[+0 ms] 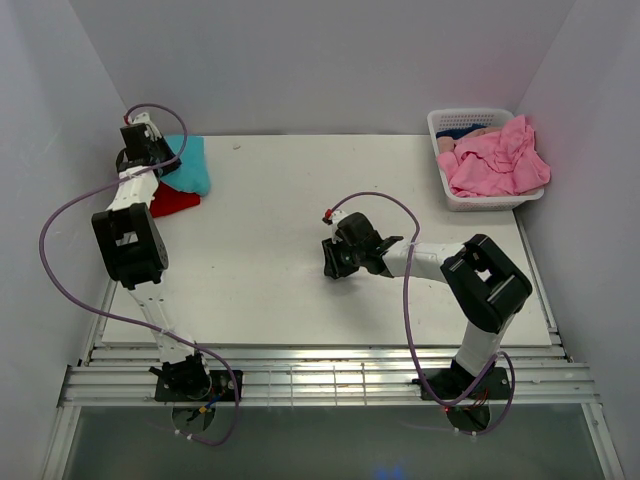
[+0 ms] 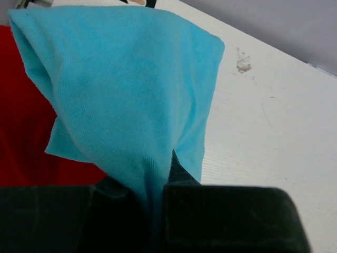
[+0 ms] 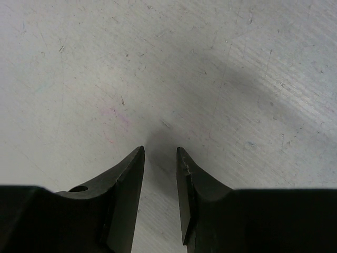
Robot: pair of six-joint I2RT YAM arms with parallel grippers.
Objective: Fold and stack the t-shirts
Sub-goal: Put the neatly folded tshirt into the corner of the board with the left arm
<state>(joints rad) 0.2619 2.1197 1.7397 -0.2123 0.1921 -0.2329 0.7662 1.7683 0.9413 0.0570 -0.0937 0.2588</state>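
Mid-counter [image 1: 270, 220]: right fingers [image 1: 336, 262] apart, tips aimed down at the scuffed white surface. Further back, far-left corner: left fingers [image 1: 152, 160] clamped on a bunched edge of the teal shirt [image 2: 131, 79], cloth fanning out away from them and lying partly over the red shirt [image 1: 175, 202], red peeking out on the near side. Way over in the far-right corner: white basket [image 1: 480, 203] stuffed with crumpled pink shirts [image 1: 495, 165], draped over its right rim.
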